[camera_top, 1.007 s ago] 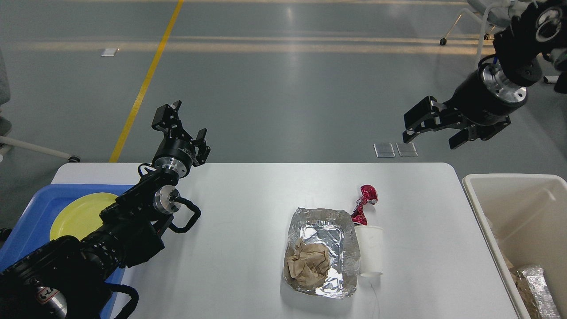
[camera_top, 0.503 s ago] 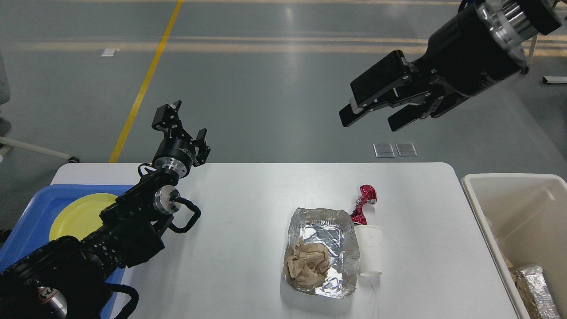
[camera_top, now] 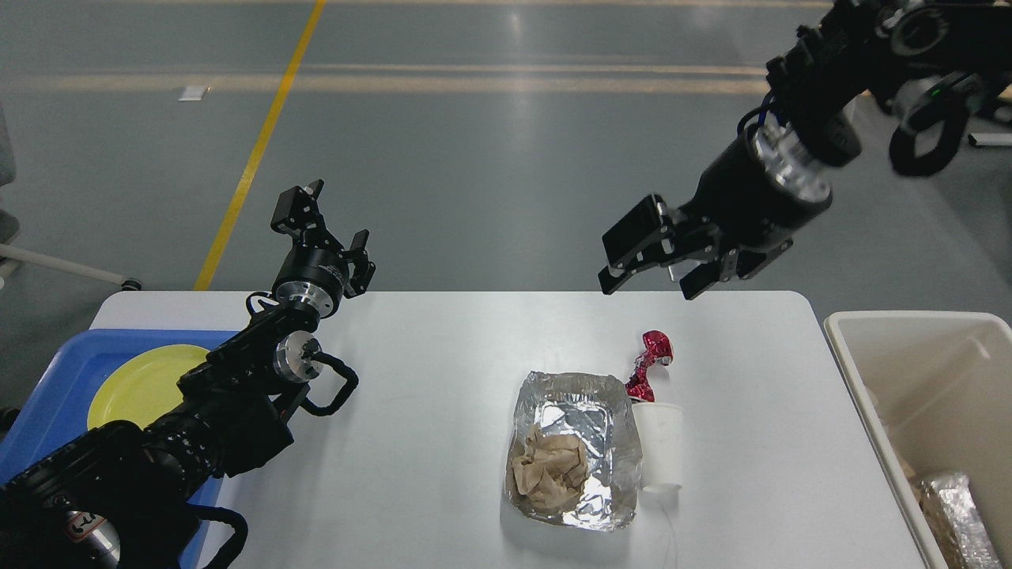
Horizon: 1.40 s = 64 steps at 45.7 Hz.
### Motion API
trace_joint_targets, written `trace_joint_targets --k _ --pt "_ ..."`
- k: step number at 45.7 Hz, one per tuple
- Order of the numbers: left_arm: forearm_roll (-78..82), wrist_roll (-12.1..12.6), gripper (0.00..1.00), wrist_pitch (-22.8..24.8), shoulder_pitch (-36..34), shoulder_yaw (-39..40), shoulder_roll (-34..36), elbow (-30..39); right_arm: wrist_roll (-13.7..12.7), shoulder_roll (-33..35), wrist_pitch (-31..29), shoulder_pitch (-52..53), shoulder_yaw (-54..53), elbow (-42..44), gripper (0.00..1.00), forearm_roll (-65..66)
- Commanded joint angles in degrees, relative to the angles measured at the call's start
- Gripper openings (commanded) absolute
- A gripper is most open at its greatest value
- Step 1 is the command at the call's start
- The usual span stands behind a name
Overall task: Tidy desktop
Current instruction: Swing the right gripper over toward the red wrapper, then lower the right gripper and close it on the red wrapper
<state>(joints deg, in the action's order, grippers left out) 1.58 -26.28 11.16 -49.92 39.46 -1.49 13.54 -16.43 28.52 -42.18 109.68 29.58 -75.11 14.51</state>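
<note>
- Two black grippers, both empty: left gripper (camera_top: pixel 322 213) fingers spread; right gripper (camera_top: pixel 652 273) fingers parted above the tabletop's far edge.
- White rounded tabletop (camera_top: pixel 443 371) carries a crumpled foil tray (camera_top: pixel 575 448), white paper cup (camera_top: pixel 660 454), red foil wrapper (camera_top: pixel 650 365).

Blue tray (camera_top: pixel 75 359) half hidden under left arm; cream bin (camera_top: pixel 885 411) cut off at right edge

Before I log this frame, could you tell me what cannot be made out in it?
- Blue tray, head view: partly hidden by the left arm, cut by the left edge.
- Cream bin: cut by the right edge; contents mostly unseen.
- White cup: inside not visible.
</note>
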Motion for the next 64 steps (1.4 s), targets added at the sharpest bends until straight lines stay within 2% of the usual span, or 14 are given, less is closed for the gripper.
trace_joint_targets --k 1,10,15,26,35,51,64 --pt "0.0 0.0 1.0 0.0 0.0 0.0 0.0 0.0 -0.1 -6.1 12.7 -10.8 0.4 7.9 1.0 3.1" --pt "0.0 0.0 1.0 0.0 0.0 0.0 0.0 0.0 0.1 -15.0 30.4 -24.5 3.6 21.9 1.0 6.8" --pt "0.0 0.0 1.0 0.0 0.0 0.0 0.0 0.0 0.2 -17.5 35.4 -30.4 3.9 27.6 1.0 6.8" --pt "0.0 0.0 1.0 0.0 0.0 0.0 0.0 0.0 0.3 -22.6 38.3 -38.1 4.6 37.7 1.0 7.1" --pt "0.0 0.0 1.0 0.0 0.0 0.0 0.0 0.0 0.9 -26.8 41.7 -43.3 10.6 45.7 1.0 8.1" --pt "0.0 0.0 1.0 0.0 0.0 0.0 0.0 0.0 0.9 -28.9 44.8 -47.4 10.8 46.5 1.0 8.1" --pt "0.0 0.0 1.0 0.0 0.0 0.0 0.0 0.0 1.1 -31.7 47.7 -50.6 10.3 51.6 0.96 7.7"
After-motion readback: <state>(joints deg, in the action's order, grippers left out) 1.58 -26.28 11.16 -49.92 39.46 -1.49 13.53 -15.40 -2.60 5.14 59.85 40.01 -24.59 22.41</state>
